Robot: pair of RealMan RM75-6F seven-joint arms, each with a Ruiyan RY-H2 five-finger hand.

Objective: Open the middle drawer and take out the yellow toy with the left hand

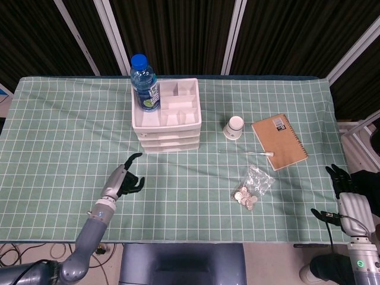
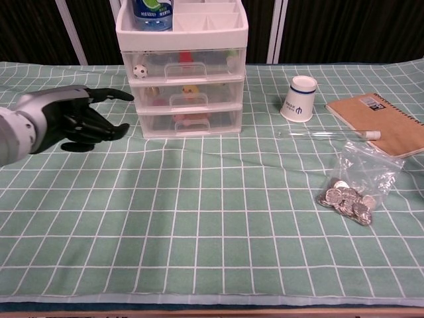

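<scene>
Head cam sat high, looked steeply down on whole table [image 1: 59, 119], far edge at top. Chest cam sat low near front edge, faced fwd, close to cloth, cropping drawer unit [image 2: 182, 79] top. Both shared drawer unit [image 1: 166, 122], cup [image 2: 298, 98], notebook [image 2: 381, 122], coin bag [image 2: 351, 192], left hand [image 2: 73, 119].

Bottle [image 2: 152, 13] top cut off in chest view; drawer toys [image 2: 191, 91] blurred behind plastic

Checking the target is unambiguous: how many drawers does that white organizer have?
3, stacked in the white organizer: top drawer, middle drawer holding the yellow toy, bottom drawer. All are closed; the left hand is short of them.
</scene>
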